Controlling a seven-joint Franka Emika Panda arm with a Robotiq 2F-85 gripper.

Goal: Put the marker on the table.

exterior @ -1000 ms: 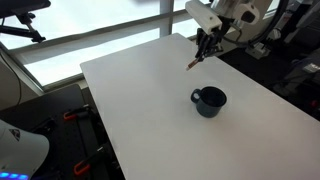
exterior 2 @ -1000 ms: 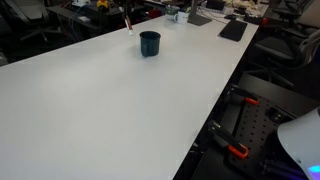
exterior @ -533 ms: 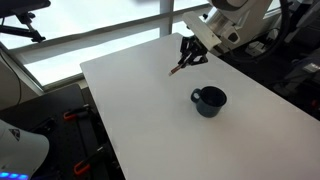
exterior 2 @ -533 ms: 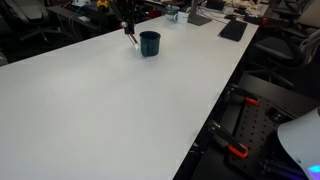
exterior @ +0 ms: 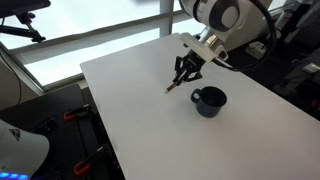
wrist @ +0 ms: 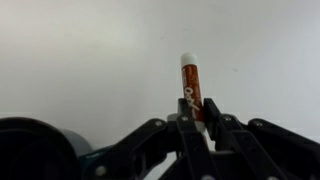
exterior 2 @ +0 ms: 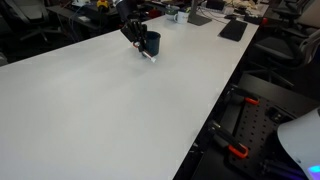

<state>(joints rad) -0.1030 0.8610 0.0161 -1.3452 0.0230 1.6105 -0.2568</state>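
One gripper hangs over the white table, its fingers pinched narrowly on the single marker. In the wrist view the marker shows a reddish barrel and a white end sticking out beyond the fingertips. In both exterior views it slants down toward the table, just beside the one dark blue mug. Its lower tip is still some way above the surface. The mug stands upright on the table, apart from the gripper.
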